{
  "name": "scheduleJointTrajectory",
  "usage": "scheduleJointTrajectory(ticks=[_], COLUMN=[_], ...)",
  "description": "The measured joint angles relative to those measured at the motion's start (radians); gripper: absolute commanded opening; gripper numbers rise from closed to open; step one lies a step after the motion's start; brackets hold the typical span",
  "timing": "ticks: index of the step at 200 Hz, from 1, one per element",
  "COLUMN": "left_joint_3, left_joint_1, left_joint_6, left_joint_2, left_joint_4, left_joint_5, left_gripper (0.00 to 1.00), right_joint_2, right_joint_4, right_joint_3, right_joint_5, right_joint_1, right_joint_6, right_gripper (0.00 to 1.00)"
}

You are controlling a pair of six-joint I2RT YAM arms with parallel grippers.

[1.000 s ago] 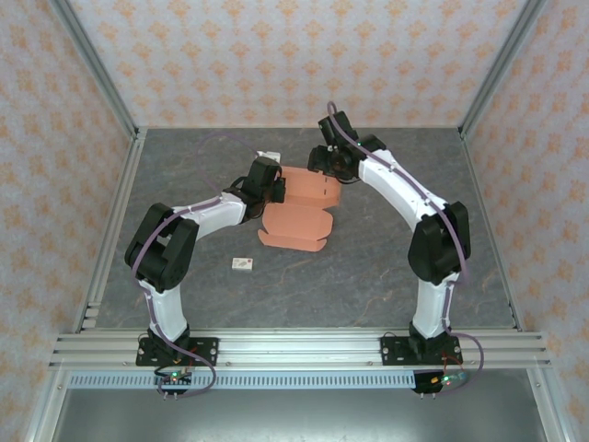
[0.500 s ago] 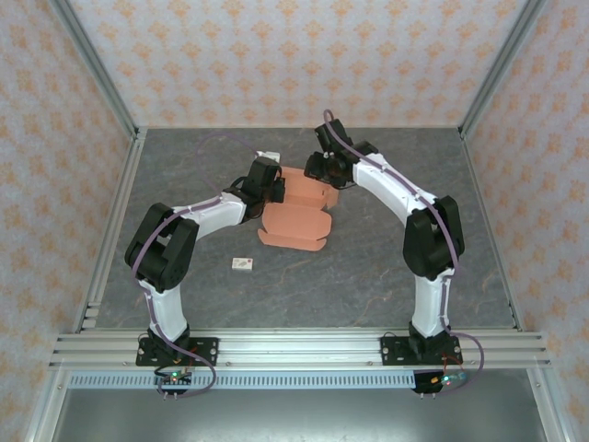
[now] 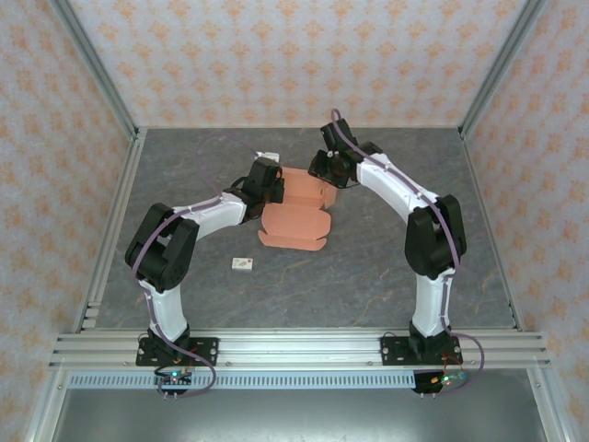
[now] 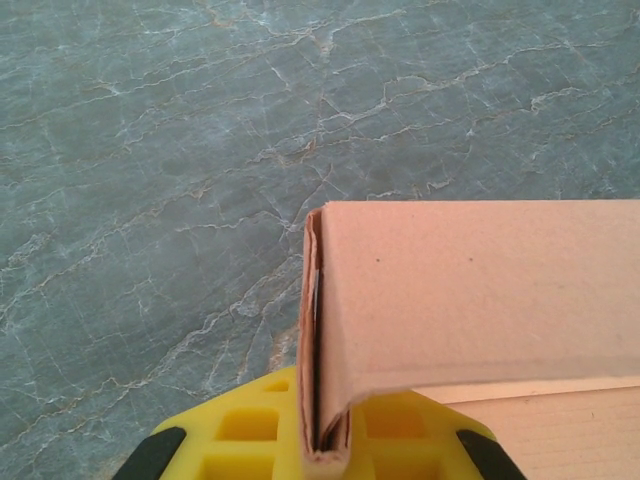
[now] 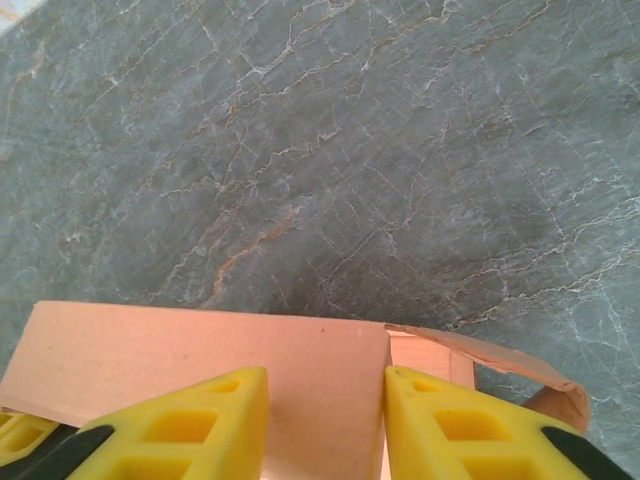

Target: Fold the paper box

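Top view: high above the near edge, looking down over the whole grey marbled desk point(image 3: 368, 267). Wrist views: close, tilted downward, apparently facing each other across the shared salmon-orange thin cardboard paper box point(image 3: 294, 226).

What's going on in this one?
Two robot arms are folding a salmon-orange paper box in the middle of the table. The left gripper is shut on an upright wall at the box's left edge. The right gripper is at the box's far side, its fingers apart and not clamped. The box is only partly formed. A small white tag lies nearby, untouched.
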Motion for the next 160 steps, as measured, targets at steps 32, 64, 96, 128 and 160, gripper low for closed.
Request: scheduleJointTrajectory(ticks=[32, 64, 96, 128, 160], left_joint_3=[0.000, 0.000, 0.000, 0.000, 0.000], left_joint_1=[-0.003, -0.009, -0.013, -0.013, -0.013], left_joint_6=[-0.002, -0.011, -0.023, -0.039, -0.050], left_joint_2=[0.000, 0.000, 0.000, -0.010, -0.034], left_joint_4=[0.000, -0.001, -0.020, -0.042, -0.046], left_joint_5=[-0.002, -0.008, -0.008, -0.009, -0.012], left_gripper=[0.00, 0.00, 0.00, 0.00, 0.00], right_joint_2=[0.000, 0.000, -0.043, -0.147, -0.203], right_joint_4=[0.017, 0.002, -0.053, -0.096, -0.090], right_joint_3=[0.000, 0.027, 0.080, 0.077, 0.034], right_joint_5=[-0.055, -0.064, 0.006, 0.085, 0.115], right_joint_1=[-0.035, -0.048, -0.044, -0.016, 0.043], right_joint_6=[0.031, 0.019, -0.066, -0.120, -0.105], right_gripper=[0.33, 0.49, 0.58, 0.60, 0.60])
